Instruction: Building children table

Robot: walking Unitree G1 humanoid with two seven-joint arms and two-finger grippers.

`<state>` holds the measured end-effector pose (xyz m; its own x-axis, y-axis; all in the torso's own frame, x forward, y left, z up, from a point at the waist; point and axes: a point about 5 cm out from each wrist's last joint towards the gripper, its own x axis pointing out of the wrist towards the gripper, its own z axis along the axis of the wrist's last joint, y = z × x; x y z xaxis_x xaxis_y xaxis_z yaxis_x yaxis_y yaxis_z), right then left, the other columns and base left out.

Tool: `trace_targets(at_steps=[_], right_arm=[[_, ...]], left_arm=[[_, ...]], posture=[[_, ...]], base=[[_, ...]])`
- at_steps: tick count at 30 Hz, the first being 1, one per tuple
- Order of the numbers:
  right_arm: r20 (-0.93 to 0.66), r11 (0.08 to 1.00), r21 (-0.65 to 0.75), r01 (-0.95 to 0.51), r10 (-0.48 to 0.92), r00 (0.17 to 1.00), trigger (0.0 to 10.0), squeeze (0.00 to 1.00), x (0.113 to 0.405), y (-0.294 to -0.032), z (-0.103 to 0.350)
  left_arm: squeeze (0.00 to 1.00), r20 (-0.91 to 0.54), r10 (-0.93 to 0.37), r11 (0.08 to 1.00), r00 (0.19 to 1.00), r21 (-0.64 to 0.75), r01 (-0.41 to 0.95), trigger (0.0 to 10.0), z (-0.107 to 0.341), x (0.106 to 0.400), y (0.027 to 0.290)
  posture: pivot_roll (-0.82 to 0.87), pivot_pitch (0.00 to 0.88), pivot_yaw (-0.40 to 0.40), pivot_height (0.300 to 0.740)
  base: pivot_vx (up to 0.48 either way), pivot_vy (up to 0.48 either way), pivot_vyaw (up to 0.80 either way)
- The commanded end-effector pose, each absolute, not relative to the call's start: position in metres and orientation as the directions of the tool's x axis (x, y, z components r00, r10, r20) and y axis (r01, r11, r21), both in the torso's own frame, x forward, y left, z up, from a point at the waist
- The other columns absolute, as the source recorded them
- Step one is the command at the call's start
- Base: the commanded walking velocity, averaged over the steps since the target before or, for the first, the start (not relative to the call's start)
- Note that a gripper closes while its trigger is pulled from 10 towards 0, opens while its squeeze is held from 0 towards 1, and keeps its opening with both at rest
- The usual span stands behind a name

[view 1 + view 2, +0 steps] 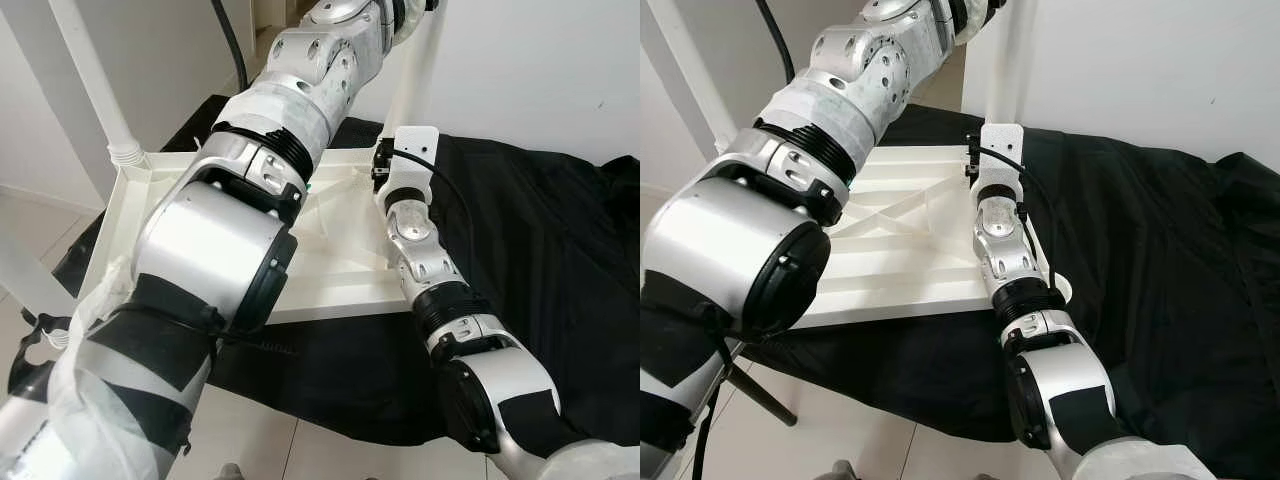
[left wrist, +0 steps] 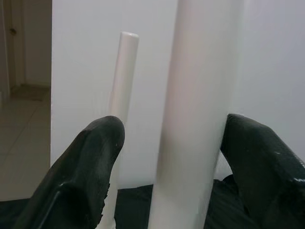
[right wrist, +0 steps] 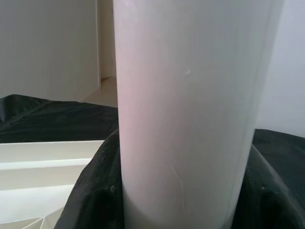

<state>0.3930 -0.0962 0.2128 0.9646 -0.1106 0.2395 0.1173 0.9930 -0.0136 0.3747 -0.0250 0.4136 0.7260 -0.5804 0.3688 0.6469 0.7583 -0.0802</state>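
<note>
Table top (image 1: 330, 265): white, lying upside down on the black cloth (image 1: 540, 240), in the middle of the head views. You can see the ribs on its underside.
Near leg (image 1: 420, 70): a white tube held upright by both grippers, near the top middle of the left eye view.
Other leg (image 1: 95, 80): a white tube standing up at the far left corner, in the upper left of the left eye view.
Left gripper (image 2: 171, 143): up high. Its two black fingers (image 2: 90, 162) sit on each side of the near leg (image 2: 195, 114). One finger touches the leg. The other has a gap, so the grip is loose.
Right gripper (image 3: 176, 200): low down. Its black fingers (image 3: 95, 195) hug the bottom of the near leg (image 3: 186, 105), closed tight on it.
Right arm (image 1: 1005, 250): reaches over the right edge of the table top.
Floor (image 1: 250, 440): pale tiles at the bottom.
</note>
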Motion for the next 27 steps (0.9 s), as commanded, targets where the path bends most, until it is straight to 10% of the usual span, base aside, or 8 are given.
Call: trace_targets(at_steps=[1, 17, 27], right_arm=[[0.235, 0.991, 0.017, 0.136, -0.137, 0.962, 10.0, 0.00, 0.396, -0.099, 0.218], [0.172, 0.971, 0.095, 0.221, -0.235, 0.957, 10.0, 0.00, 0.398, -0.119, 0.213], [0.269, 0.967, 0.101, 0.234, -0.253, 0.929, 10.0, 0.00, 0.392, -0.138, 0.221]], left_arm=[[0.00, 0.369, -0.759, 0.593, 0.537, 0.048, 0.804, 10.0, 0.411, 0.368, -0.029], [0.00, 0.377, -0.816, 0.506, 0.439, 0.096, 0.857, 10.0, 0.405, 0.360, -0.021], [0.00, 0.319, -0.715, 0.662, 0.622, 0.024, 0.749, 10.0, 0.382, 0.384, -0.018]], posture=[[-0.03, 0.000, -0.019, 0.740], [-0.03, 0.000, -0.015, 0.740], [-0.03, 0.000, -0.019, 0.740]], base=[[0.000, 0.000, 0.00], [0.000, 0.000, 0.00], [0.000, 0.000, 0.00]])
